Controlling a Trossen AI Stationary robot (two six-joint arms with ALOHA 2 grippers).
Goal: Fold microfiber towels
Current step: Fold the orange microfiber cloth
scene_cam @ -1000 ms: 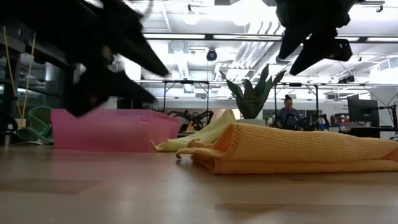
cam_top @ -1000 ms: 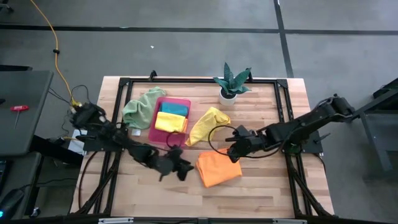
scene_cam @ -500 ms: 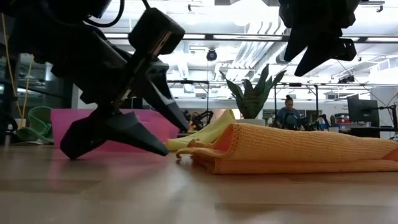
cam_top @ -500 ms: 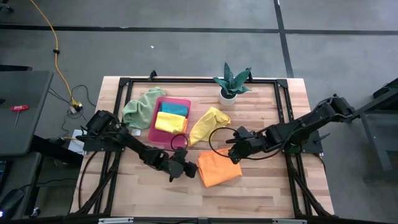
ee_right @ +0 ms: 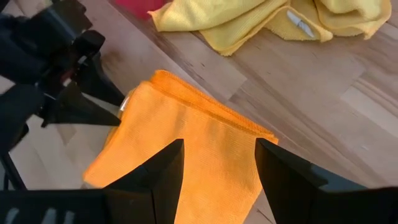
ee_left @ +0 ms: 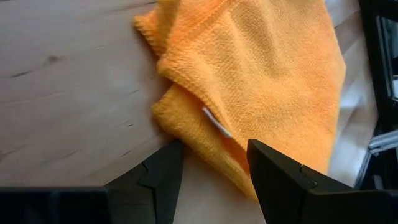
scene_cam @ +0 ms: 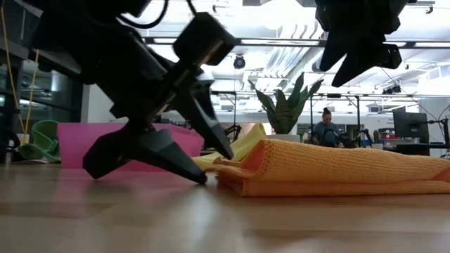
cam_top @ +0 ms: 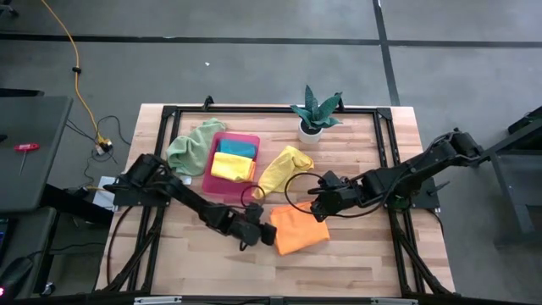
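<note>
Microfiber towels lie in several spots on the wooden worktop point(cam_top: 356, 246). An orange towel point(cam_top: 298, 230), folded over itself, lies flat toward the near middle of the worktop, with a small white tag point(ee_left: 216, 122) showing at its folded edge. The left end effector point(cam_top: 262, 235) sits low at that towel's left edge, its two dark fingers point(ee_left: 163, 177) spread apart with the towel's corner just ahead of the gap between them; in the low view the lower finger tip rests on the wood right beside the cloth, pinching nothing. The right end effector point(cam_top: 317, 206) hangs above the orange towel's far right part, its fingers point(ee_right: 152, 180) also spread and clear of the cloth.

A loose yellow towel point(cam_top: 282, 168) lies crumpled just beyond the orange one. Next to it stands a pink tray point(cam_top: 211, 174) holding a folded teal towel point(cam_top: 238, 147) and a folded yellow towel point(cam_top: 232, 166). A pale green towel point(cam_top: 193, 145) lies bunched against the tray's left side. A potted plant point(cam_top: 315, 112) stands near the worktop's far edge. In the room beyond, a person point(scene_cam: 325, 128) sits at a desk.
</note>
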